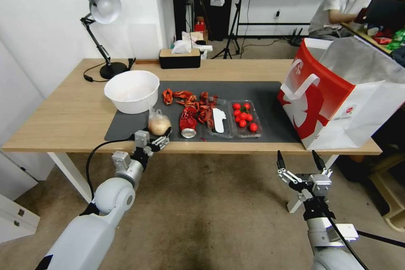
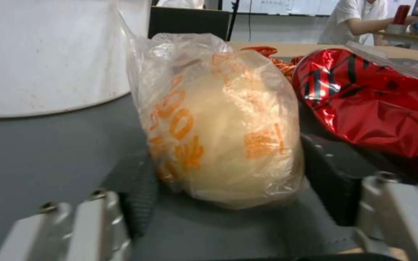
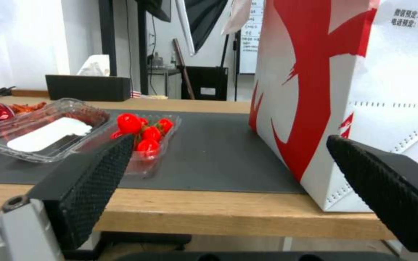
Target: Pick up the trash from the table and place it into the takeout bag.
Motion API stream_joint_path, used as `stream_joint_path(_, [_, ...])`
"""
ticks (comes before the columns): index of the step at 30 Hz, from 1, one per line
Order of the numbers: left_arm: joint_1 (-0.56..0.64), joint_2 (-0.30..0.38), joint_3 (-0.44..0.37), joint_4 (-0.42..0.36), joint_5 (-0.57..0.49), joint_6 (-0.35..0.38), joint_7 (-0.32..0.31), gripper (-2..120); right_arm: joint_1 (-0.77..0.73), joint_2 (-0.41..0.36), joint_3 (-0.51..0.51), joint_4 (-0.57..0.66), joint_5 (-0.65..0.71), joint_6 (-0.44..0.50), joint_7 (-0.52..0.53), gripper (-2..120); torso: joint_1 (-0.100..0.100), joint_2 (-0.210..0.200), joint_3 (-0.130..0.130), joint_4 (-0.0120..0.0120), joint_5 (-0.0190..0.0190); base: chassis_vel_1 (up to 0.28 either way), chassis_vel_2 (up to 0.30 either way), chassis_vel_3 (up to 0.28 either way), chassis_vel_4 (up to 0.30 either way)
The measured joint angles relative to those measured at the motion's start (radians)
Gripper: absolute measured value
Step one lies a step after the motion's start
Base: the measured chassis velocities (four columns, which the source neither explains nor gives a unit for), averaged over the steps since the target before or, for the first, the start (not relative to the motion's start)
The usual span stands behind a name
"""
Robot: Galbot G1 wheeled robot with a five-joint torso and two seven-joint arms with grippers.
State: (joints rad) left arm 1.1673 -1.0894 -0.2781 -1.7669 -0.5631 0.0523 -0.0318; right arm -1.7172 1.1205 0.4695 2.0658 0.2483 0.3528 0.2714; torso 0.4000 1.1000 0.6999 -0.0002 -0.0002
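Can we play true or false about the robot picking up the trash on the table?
1. The left tool has its fingers on either side of the bagged bun. True.
2. The right tool is holding the crushed red can. False: it hangs open off the table's front edge, near the takeout bag, and the can lies on the dark mat.
3. The takeout bag has fallen over. False: it stands upright.
4. The cherry tomatoes sit in a clear tray. True.
5. The large white bowl is inside the takeout bag. False: it sits on the table.
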Motion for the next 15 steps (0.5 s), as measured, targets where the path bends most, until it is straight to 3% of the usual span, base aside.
stream_joint_path(7, [0.017, 0.010, -0.014, -0.017, 0.003, -0.005, 0.005, 34, 0.001, 0.000, -0.002, 0.004, 0.000, -0.005, 0.000, 100, 0.000, 0.000, 0.000, 0.0002, 0.0000, 0.000, 0.000, 0.000, 0.000])
stream_joint_path(15, [0.050, 0.026, -0.037, -0.054, 0.006, -0.016, 0.011, 10, -0.006, 0.004, -0.005, 0.012, -0.005, -0.006, 0.000, 100, 0.000, 0.000, 0.000, 0.0002, 0.0001, 0.000, 0.000, 0.000, 0.000])
